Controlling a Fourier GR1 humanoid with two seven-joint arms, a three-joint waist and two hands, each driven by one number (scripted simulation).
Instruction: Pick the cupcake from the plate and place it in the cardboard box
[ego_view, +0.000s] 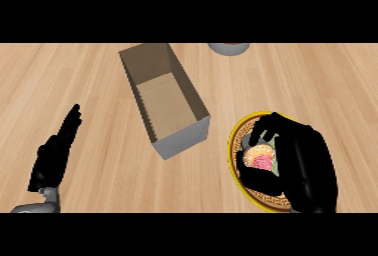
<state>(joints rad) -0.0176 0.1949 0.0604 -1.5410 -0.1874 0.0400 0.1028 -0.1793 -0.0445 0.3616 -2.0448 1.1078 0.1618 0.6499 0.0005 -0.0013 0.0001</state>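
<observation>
Fig.: grasp step. Your right hand is curled round the cupcake, which sits on the yellow-rimmed plate at the view's right; can't tell if it's lifted off yet. Left hand rests at lower left, fingers straight, holding nothing. Next move, as judged: lift w/ the cupcake upright, carry left over the near wall of the cardboard box, lower inside. Count: 1 cupcake, 1 plate, 1 box, 1 grey object at the top edge, cut off by the view.
</observation>
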